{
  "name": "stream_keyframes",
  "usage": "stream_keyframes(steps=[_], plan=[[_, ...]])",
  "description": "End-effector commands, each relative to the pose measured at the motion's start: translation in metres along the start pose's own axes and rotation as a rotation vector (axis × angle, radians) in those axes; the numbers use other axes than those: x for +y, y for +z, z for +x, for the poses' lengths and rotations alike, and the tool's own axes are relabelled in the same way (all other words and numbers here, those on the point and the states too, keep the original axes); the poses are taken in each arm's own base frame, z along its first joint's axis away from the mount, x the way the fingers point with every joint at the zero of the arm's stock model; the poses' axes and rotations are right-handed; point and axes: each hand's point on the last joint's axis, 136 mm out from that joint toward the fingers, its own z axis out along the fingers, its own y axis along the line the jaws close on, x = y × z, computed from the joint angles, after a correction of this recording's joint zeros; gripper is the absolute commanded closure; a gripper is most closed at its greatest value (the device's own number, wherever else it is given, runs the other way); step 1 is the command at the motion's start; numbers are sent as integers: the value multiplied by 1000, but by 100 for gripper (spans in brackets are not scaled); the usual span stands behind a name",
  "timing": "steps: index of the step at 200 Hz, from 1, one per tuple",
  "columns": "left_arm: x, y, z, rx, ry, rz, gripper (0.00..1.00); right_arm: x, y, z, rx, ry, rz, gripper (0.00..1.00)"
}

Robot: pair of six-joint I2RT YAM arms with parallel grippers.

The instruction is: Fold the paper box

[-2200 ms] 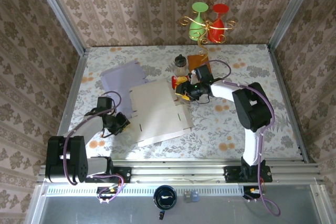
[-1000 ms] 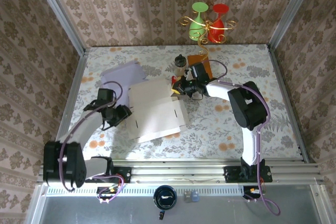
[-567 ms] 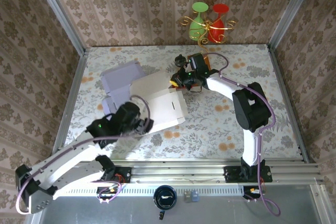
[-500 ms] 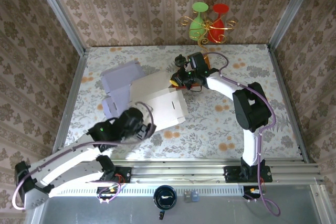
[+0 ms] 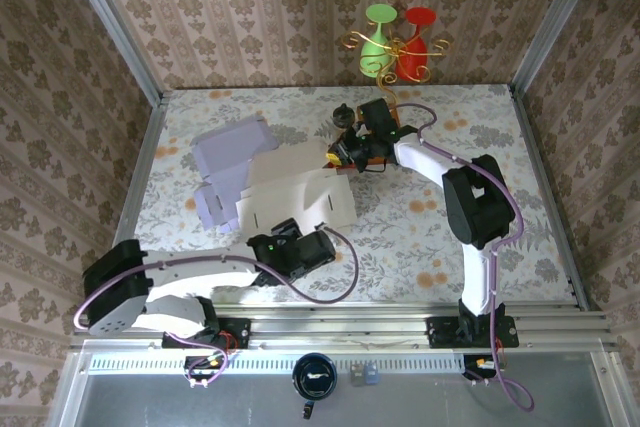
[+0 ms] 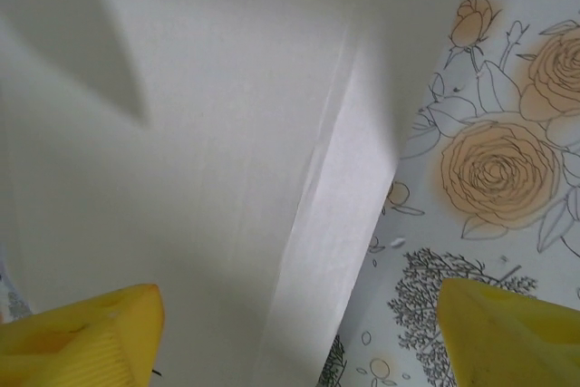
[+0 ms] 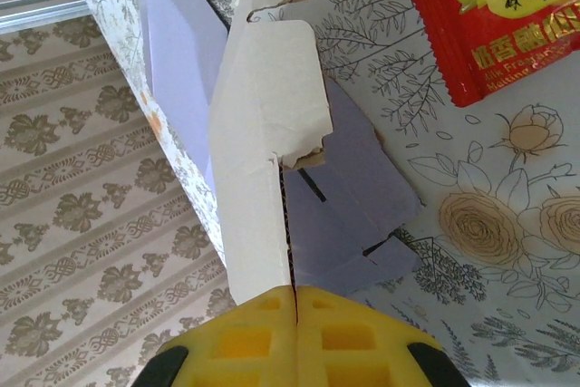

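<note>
The creased white cardboard box blank has its matte edge hidden where the right end effector pinches it; the left end effector hangs spread above it.

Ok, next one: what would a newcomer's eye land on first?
A white paper box blank sits mid-table, its far right corner pinched in the right arm's shut jaws. The left arm's jaws stand open at its near edge; green and red goblets stand at the back.

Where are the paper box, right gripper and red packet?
paper box (image 5: 300, 197), top view, white middle panel
right gripper (image 7: 295, 296), right wrist view, between shut fingertips
red packet (image 7: 489, 15), right wrist view, printed face
</note>
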Motion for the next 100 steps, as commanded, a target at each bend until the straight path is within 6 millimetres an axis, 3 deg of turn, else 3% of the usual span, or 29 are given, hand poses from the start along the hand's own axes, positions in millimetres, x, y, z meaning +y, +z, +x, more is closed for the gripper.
stream_keyframes(steps=[1,37,100], plan=[[5,5,-10,15,56,-38,20,-1,0,1,31,60,6,100],[-3,21,-5,70,123,-45,19,-3,-4,1,43,89,5,100],[19,47,-2,162,136,-190,20,-5,-7,1,53,125,-1,100]])
